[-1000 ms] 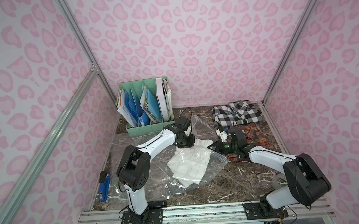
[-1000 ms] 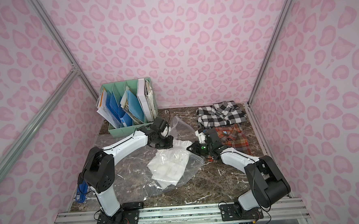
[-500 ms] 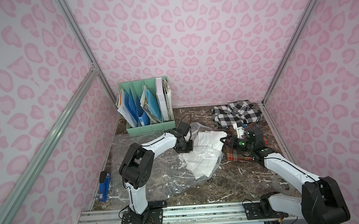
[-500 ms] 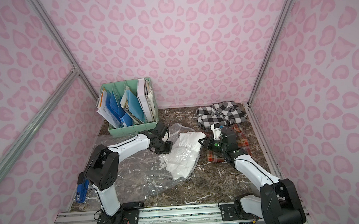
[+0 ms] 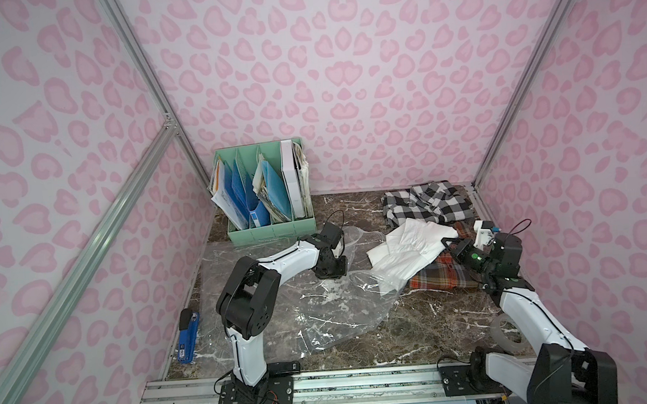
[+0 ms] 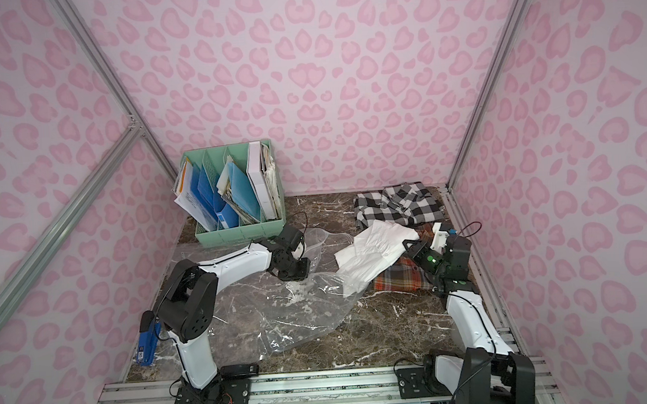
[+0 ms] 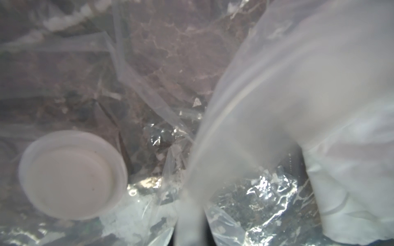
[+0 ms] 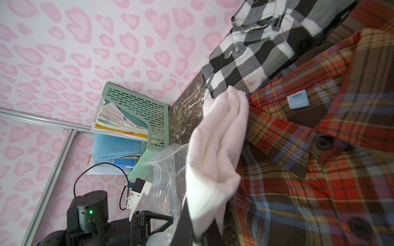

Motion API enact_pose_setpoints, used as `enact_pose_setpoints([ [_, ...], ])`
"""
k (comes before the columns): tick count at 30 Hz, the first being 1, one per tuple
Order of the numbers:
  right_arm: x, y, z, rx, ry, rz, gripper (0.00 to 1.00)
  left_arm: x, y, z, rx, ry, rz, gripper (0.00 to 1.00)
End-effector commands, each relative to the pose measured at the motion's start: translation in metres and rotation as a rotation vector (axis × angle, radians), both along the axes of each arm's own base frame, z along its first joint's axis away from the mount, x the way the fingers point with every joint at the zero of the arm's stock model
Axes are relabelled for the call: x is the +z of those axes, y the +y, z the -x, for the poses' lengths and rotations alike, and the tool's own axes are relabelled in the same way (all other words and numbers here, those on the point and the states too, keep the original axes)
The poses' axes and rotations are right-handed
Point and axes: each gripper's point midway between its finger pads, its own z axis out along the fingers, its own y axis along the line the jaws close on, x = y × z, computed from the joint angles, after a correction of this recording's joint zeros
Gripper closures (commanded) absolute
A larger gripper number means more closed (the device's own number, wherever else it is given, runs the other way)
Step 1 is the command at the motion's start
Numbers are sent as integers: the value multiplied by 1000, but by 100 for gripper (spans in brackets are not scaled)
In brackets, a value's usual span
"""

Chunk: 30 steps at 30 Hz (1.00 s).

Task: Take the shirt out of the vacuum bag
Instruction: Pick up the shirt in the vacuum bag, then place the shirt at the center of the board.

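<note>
Marble tabletop (image 5: pixel 434 318), pink-spotted walls (image 5: pixel 346 76), left claw (image 5: pixel 331 273) pinching vacuum bag (image 5: pixel 331 316), right claw (image 5: pixel 445 242) clamped on white shirt (image 5: pixel 408 248)

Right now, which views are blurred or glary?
Left wrist: mostly out of focus, valve disc smeared, hard glints on the vacuum bag. Right wrist: white shirt soft near the lens, red plaid shirt sharp. Both top views: evenly lit, sharp, mild glare on the bag.

I see a glossy, crinkled clear plastic bag (image 5: pixel 332 324), a matt white cloth shirt (image 5: pixel 408 248) and a polished marble-look table (image 5: pixel 434 318).
</note>
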Motion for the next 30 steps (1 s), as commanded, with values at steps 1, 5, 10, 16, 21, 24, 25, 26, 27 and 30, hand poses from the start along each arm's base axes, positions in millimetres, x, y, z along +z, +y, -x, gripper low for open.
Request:
enact_pose_setpoints([
  [1, 15, -17, -2, -35, -73, -8, 100, -4, 9, 4, -12, 11, -49, 96],
  [5, 15, -33, 2, -73, -83, -12, 100, -7, 12, 7, -11, 18, -63, 96],
  [10, 14, -53, 13, -146, -100, -18, 100, -10, 15, 9, -14, 23, -73, 96],
  [16, -2, -81, 27, -248, -68, -32, 100, -9, 17, 8, -14, 14, -85, 96],
  [21, -28, -98, 31, -324, 5, -38, 100, -9, 21, 9, -15, 16, -101, 96],
  [24, -54, -107, 35, -357, 93, -43, 100, -5, 22, 6, -14, 5, -111, 96],
  [25, -61, -109, 37, -364, 118, -46, 100, -3, 22, 4, -14, -1, -113, 96],
  [26, -68, -114, 39, -378, 146, -48, 100, -1, 22, 3, -14, -6, -117, 96],
  [27, -75, -118, 41, -392, 174, -47, 100, 2, 23, 1, -10, -13, -123, 96],
  [30, -92, -128, 44, -417, 252, -50, 100, 12, 28, -4, 9, -31, -120, 96],
])
